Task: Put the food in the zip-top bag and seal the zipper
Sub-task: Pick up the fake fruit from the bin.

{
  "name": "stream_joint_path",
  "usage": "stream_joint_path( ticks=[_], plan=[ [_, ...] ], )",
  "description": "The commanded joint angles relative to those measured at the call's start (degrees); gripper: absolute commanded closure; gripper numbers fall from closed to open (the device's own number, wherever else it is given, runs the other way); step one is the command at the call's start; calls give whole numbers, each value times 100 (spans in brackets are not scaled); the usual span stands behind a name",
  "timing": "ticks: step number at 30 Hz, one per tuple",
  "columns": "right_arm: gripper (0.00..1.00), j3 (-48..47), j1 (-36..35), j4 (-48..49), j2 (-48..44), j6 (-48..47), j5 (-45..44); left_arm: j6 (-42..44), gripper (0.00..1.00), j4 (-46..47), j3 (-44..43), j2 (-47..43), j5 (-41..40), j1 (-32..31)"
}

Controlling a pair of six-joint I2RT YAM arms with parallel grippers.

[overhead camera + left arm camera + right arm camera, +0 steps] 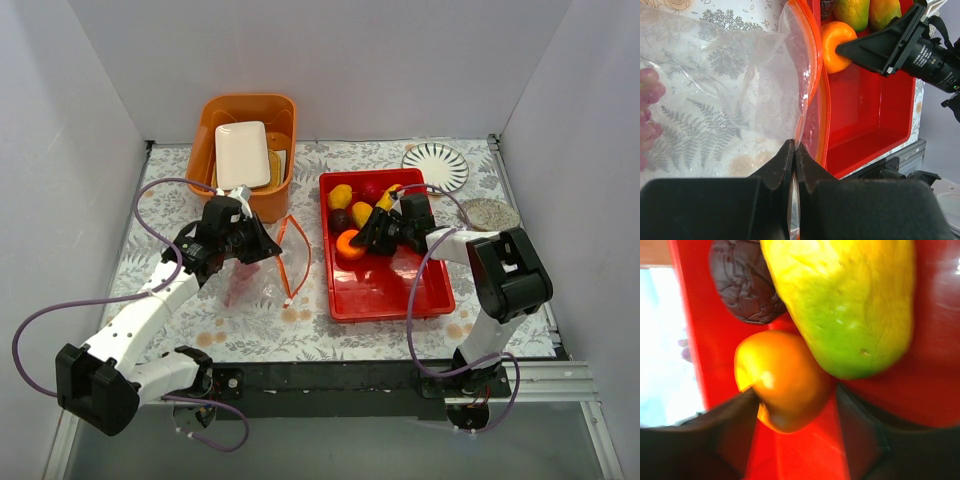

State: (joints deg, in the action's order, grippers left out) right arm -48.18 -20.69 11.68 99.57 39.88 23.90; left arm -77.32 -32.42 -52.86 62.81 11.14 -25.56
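Covering most of the top view, the floral tabletop point(330, 345) carried a red tray point(390, 300) right of centre and an orange tub point(215, 125) at the upper left. The zip-top bag point(262, 285) lay left of the tray and below the tub, its mouth turned towards the tray and its zipper point(816, 75) parted. A bunch of grapes point(649, 100) showed through the plastic at the left edge of the left wrist view. The left claw point(794, 147) was clenched on the bag's edge by the mouth. In the tray's upper part the right claw point(796, 392) straddled the orange point(785, 380), one finger touching it; whether it gripped could not be told. A mango point(850, 305) and a dark round fruit point(742, 280) lay just above it in the right wrist view
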Motion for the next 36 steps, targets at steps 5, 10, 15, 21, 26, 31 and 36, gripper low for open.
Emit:
stream_joint_path(
  ticks=[5, 10, 15, 21, 26, 31, 36],
  plan=[
    [76, 511, 12, 177, -429, -85, 185, -46, 100, -45, 109, -128, -173, 34],
    [94, 757, 12, -16, -1113, -182, 141, -99, 100, 61, 180, -128, -173, 34],
    [98, 767, 3, -473, -1650, -419, 28, -231, 100, 122, 329, -233, -278, 34],
    [98, 766, -14, -965, -2152, -639, -166, -178, 100, 114, 303, -234, -357, 34],
    [99, 810, -23, -1159, -2293, -718, -236, -213, 100, 122, 329, -356, -376, 34],
    [99, 1004, -49, -1159, -2583, -683, -245, -126, 100, 61, 268, -322, -384, 34],
    [99, 1030, -120, -1529, -2723, -780, -386, -204, 100, 43, 232, -321, -428, 34]
  ],
)
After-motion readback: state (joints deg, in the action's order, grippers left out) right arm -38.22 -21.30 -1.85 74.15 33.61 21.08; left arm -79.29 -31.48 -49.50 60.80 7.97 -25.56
